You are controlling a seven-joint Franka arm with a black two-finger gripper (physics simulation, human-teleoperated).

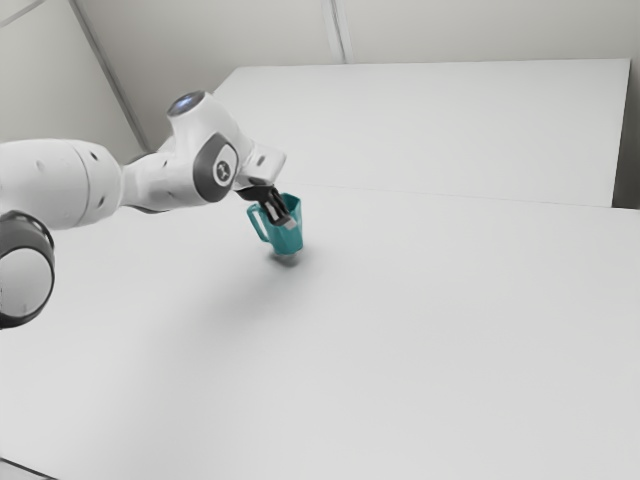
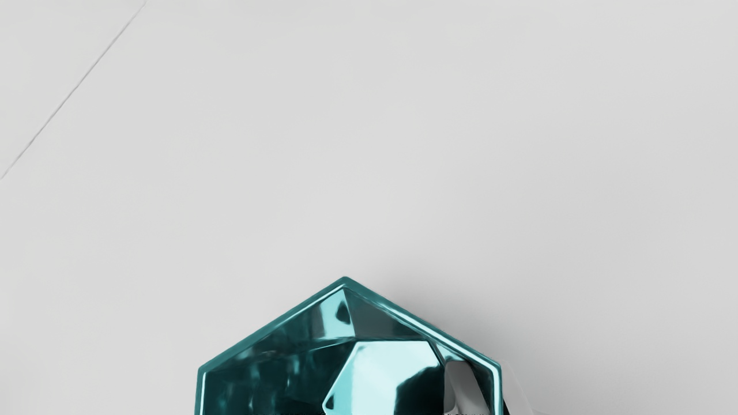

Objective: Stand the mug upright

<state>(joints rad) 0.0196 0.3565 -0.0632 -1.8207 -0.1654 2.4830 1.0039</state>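
The teal faceted mug (image 1: 286, 238) is upright or nearly so, opening up, its handle toward the exterior view's left. Black fingers with pale tips reach down to its rim from the arm, and the gripper (image 1: 289, 221) is shut on its side wall. Looking down in the wrist view, I see the mug (image 2: 271, 374) with its hexagonal rim and inner floor. There the gripper (image 2: 496, 395) has one fingertip inside the wall and the other just outside it.
A wide white table (image 1: 420, 350) lies under the mug, with a small dark shadow right below the base. I cannot tell whether the base touches it. A raised white panel (image 1: 430, 130) stands toward the exterior view's top.
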